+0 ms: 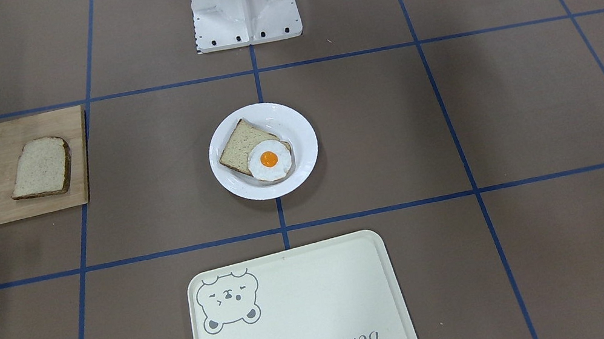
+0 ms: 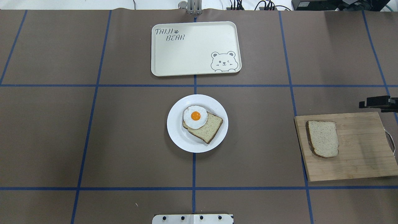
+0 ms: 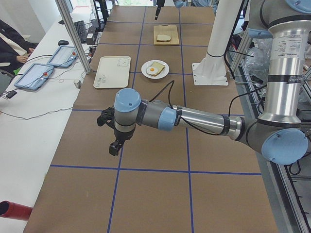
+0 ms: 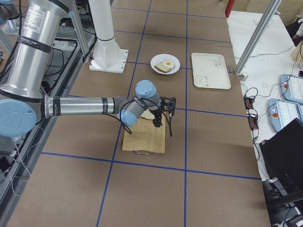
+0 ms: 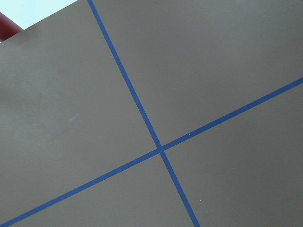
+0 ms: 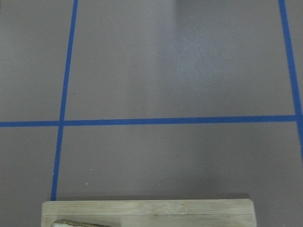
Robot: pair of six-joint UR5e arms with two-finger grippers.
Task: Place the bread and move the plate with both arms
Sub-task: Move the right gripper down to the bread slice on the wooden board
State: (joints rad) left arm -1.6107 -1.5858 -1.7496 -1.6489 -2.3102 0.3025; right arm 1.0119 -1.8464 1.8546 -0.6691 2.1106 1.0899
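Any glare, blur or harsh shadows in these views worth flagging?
Overhead exterior: even light, sharp, only a soft shadow under the plate. Exterior front-facing: equally crisp, print on the tray legible. Right wrist-mounted: slightly soft, faint sheen on the table, the wooden board cut off at the bottom. Left wrist-mounted: tape lines sharp, no glare.

Bread [image 2: 322, 138] lies flat on board [image 2: 360, 152], well apart from plate [image 2: 175, 137]
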